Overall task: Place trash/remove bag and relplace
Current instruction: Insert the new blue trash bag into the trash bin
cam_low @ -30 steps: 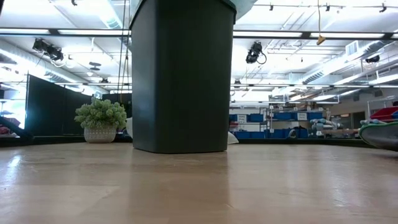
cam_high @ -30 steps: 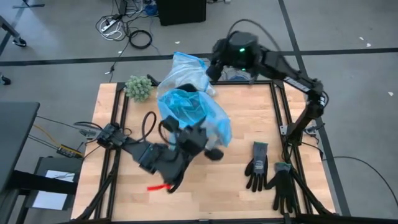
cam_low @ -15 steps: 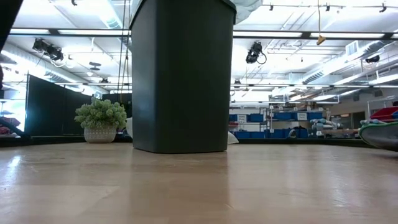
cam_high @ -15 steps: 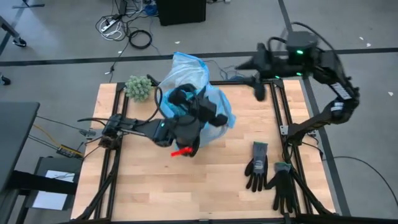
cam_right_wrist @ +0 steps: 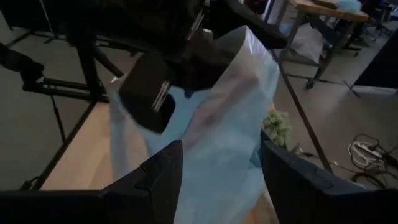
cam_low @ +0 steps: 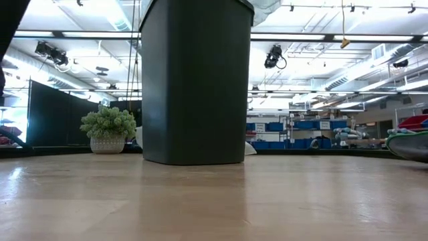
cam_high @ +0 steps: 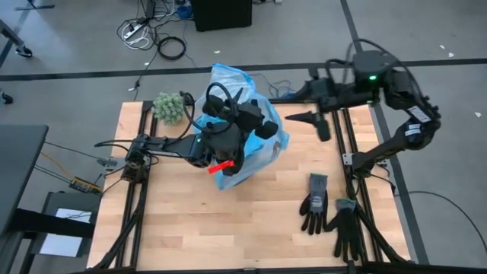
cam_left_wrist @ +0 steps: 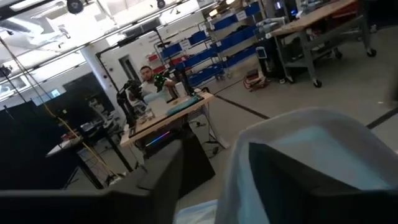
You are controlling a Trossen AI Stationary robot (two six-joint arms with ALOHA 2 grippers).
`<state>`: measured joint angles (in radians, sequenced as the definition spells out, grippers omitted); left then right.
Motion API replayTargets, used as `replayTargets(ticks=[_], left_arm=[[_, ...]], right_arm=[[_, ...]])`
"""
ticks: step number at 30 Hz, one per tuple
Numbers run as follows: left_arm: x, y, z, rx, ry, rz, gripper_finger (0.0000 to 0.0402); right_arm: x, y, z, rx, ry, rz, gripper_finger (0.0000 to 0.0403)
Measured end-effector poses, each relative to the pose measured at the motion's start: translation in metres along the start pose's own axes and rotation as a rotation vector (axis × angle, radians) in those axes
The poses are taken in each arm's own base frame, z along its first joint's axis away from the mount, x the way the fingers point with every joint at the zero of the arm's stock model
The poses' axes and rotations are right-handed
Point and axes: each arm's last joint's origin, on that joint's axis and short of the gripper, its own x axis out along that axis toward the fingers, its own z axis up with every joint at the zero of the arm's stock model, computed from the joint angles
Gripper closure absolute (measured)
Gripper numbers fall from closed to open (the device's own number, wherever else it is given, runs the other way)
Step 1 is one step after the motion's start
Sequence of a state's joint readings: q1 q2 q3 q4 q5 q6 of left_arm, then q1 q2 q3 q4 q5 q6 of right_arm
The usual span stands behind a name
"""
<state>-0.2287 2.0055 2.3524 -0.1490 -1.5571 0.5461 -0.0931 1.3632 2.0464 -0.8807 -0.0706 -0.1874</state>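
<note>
- Your left gripper (cam_high: 262, 125) sits over the middle of the table (cam_high: 183, 228), above the black bin (cam_low: 195, 80) and against the light-blue plastic bag (cam_high: 262, 152) that drapes the bin.
- In the left wrist view, its 2 dark fingers (cam_left_wrist: 180, 168) stand apart with a fold of pale plastic (cam_left_wrist: 298, 155) rising between and beyond them; you cannot tell whether they pinch it.
- A red tab (cam_high: 221, 165) shows on the left arm at about 7 o'clock from the gripper.
- Your right gripper (cam_high: 300, 118) hovers at about 3 o'clock from the bag, near the far right edge of the table, pointing toward the bag.
- The right wrist view shows its 2 fingers (cam_right_wrist: 163, 171) spread wide, with nothing between them; the light-blue bag and the left arm's dark body lie beyond them.
- From table height, the bin stands upright on the wood with pale plastic showing over its top right rim.
- The green fuzzy clump (cam_high: 170, 107) sits at the far left corner, at about 10 o'clock from the bin.
- 2 black gloves (cam_high: 331, 213) lie flat at about 4 o'clock, near the right front of the table, well apart from the bin.
- You cannot see any loose trash or the grey-white liner in these views.
</note>
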Motion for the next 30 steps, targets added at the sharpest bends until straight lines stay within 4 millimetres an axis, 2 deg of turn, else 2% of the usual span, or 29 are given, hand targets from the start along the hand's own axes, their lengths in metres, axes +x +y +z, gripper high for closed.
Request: replayTargets(ticks=[5,11,20,25,30], left_arm=[[-0.007,-0.005,0.001,0.002,-0.057,-0.1,0.0163],[-0.017,-0.008,0.002,0.013,-0.113,-0.202,0.0136],[-0.043,-0.006,0.007,-0.031,-0.157,-0.274,0.0131],[-0.063,0.009,0.019,-0.039,-0.152,-0.232,0.0131],[-0.076,0.022,0.023,-0.045,-0.098,-0.197,0.0131]], right_arm=[[0.026,-0.003,-0.003,-0.044,0.025,-0.066,0.02],[0.041,-0.004,-0.006,-0.057,0.047,-0.077,0.0202],[0.049,-0.014,-0.01,-0.071,0.066,-0.118,0.0241],[0.057,-0.024,-0.012,-0.094,0.063,-0.157,0.0246],[0.072,-0.034,-0.014,-0.112,0.042,-0.184,0.0247]])
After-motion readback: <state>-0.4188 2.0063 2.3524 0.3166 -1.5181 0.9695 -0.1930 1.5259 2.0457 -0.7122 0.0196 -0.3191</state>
